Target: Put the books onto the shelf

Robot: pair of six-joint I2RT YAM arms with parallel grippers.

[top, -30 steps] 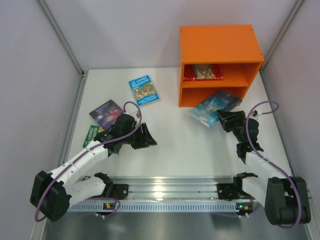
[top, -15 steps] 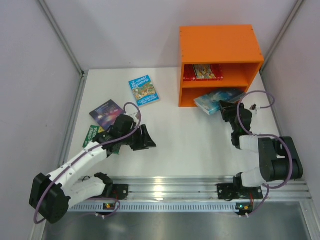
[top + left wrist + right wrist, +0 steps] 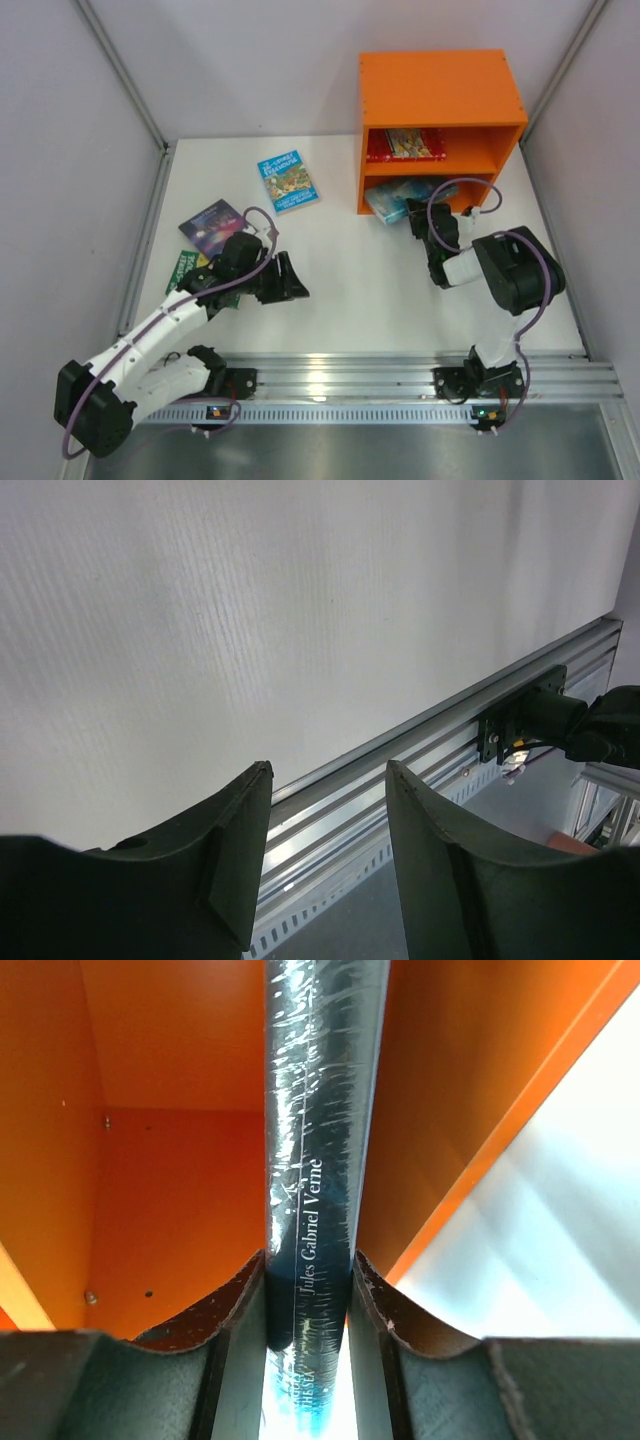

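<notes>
Lab test cell: white table point(image 3: 352, 300), plain panel walls point(image 3: 250, 70), aluminium mounting rail point(image 3: 340, 372).

White bench in a pale-walled cell

The bench point(image 3: 350, 310) is a matte white slab, faintly ribbed in the left wrist view. A slotted aluminium rail point(image 3: 340, 372) runs along its near edge, catching a bright glare near its middle. In front of the rail lies a strip of brushed grey metal point(image 3: 350, 450). Pale grey wall panels point(image 3: 250, 70) close in the left, back and right sides, joined by slim aluminium posts point(image 3: 120, 70).
</notes>
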